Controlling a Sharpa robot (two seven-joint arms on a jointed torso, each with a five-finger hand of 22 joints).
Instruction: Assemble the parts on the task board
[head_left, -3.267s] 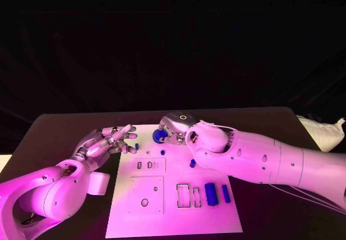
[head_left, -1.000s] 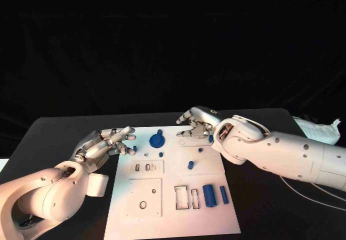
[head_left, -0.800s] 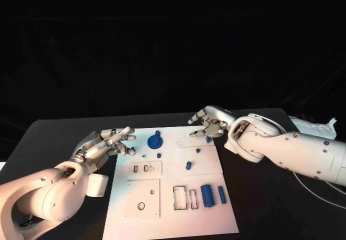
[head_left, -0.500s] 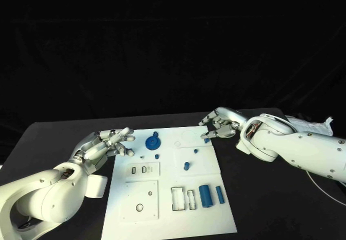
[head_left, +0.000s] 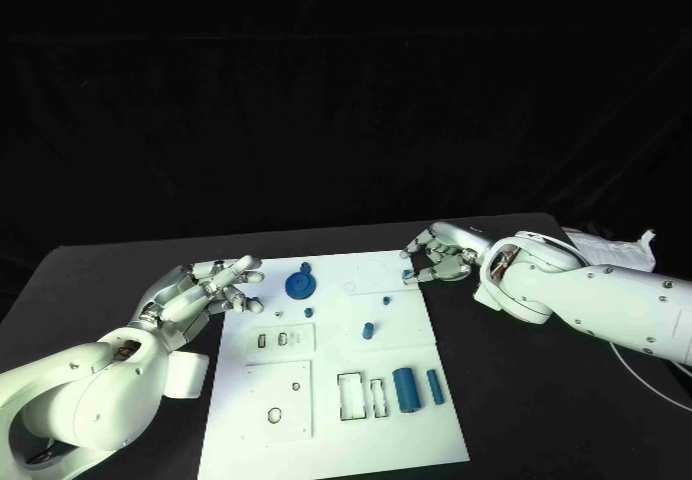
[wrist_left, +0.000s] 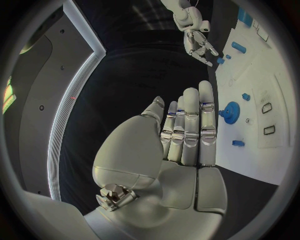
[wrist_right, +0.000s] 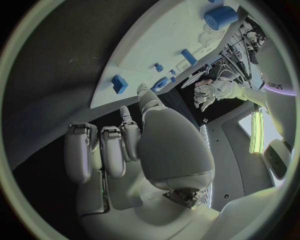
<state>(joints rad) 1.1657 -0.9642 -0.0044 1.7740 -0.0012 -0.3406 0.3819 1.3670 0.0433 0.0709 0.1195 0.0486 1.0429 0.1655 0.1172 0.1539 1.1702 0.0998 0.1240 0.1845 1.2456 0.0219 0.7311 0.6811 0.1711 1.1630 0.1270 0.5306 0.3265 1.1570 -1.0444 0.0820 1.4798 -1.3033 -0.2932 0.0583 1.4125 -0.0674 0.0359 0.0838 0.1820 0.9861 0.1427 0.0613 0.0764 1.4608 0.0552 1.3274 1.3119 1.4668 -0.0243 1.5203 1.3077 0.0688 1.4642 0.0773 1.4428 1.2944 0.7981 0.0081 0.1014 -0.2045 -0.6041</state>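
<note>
Task board (head_left: 339, 400) edges between hands

Task board (head_left: 335, 400): white, smooth, matt sheet that looks like plastic, with shallow cut-out recesses. Parts: blue, smooth, plastic-looking; the round gear-like part (head_left: 300, 285) at the board's 11 o'clock has a toothed rim, and the two bars (head_left: 405, 386) at 4 o'clock show a slight sheen. Table (head_left: 548, 400): black, matt, non-reflective. Backdrop: black, matt, apparently cloth. Arms: white, smooth, glossy shells. Left hand (wrist_left: 178, 145) and right hand (wrist_right: 125, 145): silver, satin, metal-like finish with smooth rounded surfaces.
</note>
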